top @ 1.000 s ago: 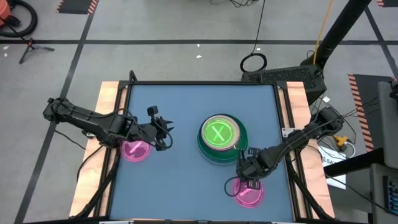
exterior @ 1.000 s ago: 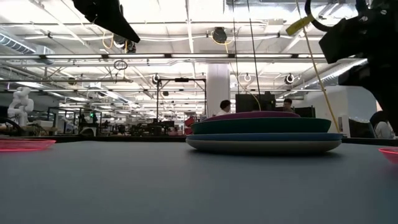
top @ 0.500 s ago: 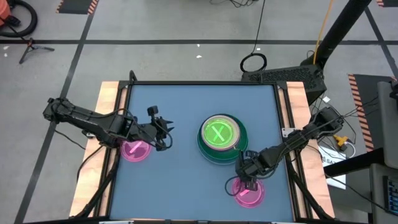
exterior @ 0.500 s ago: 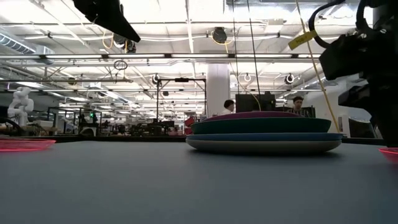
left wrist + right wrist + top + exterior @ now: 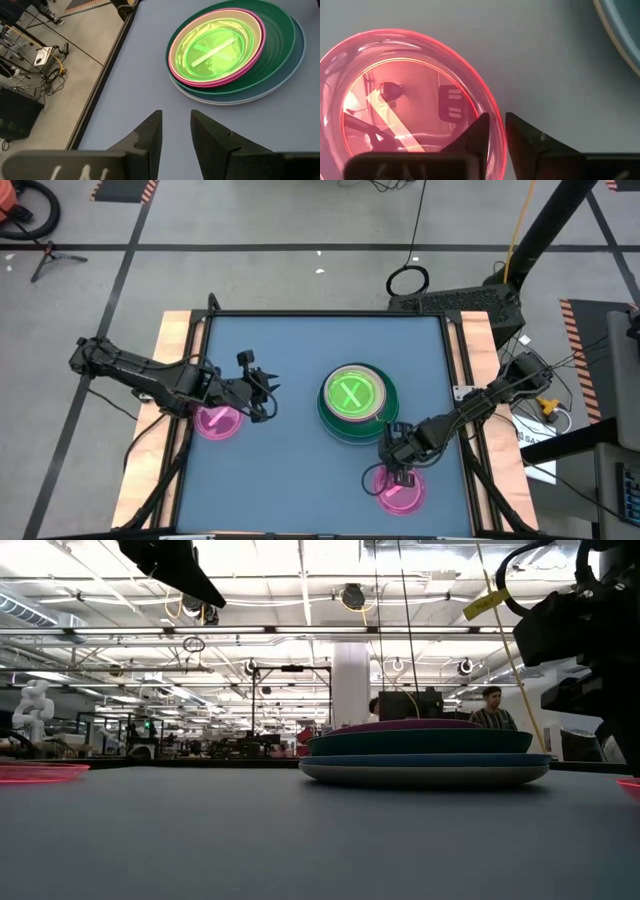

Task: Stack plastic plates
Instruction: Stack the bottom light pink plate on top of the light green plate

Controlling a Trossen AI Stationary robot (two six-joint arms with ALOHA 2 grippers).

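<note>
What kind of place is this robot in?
Probably a big robotics lab or workshop: rows of ceiling lights, a white robot figure and people at a screen behind the table.

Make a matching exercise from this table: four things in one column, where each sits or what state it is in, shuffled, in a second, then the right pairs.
Things:
1. stack of plates
2. right gripper
3. left gripper
4. small translucent green plate

Places or states:
A. on top of the stack
B. fingers astride the rim of the pink plate near the table's front right
C. near the middle of the table
D. empty, above the table's left side, by another pink plate

Pairs: 1-C, 2-B, 3-D, 4-A
</note>
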